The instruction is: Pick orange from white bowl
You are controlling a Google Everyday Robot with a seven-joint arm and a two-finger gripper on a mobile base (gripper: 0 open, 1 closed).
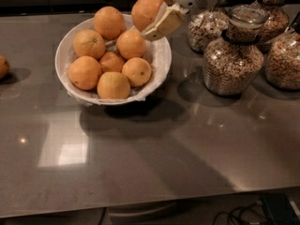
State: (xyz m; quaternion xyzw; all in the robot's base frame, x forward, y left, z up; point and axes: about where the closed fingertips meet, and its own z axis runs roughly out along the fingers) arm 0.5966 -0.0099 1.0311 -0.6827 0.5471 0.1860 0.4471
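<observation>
The white bowl (157, 69) with crinkled lining stands at the back left of the table and holds several oranges. My gripper (152, 11) is at the top of the view, above the bowl's right rim. It is shut on the orange (146, 11), a round deep-orange fruit, and holds it lifted clear of the bowl. One cream finger (164, 23) shows in front of the fruit; the other is partly hidden behind it. The white arm runs off to the upper right.
Several glass jars of cereal (232, 60) stand at the back right, close beside the gripper. Another orange (3, 66) lies at the left edge of the grey table. Cables (239, 214) lie on the floor beyond the front edge.
</observation>
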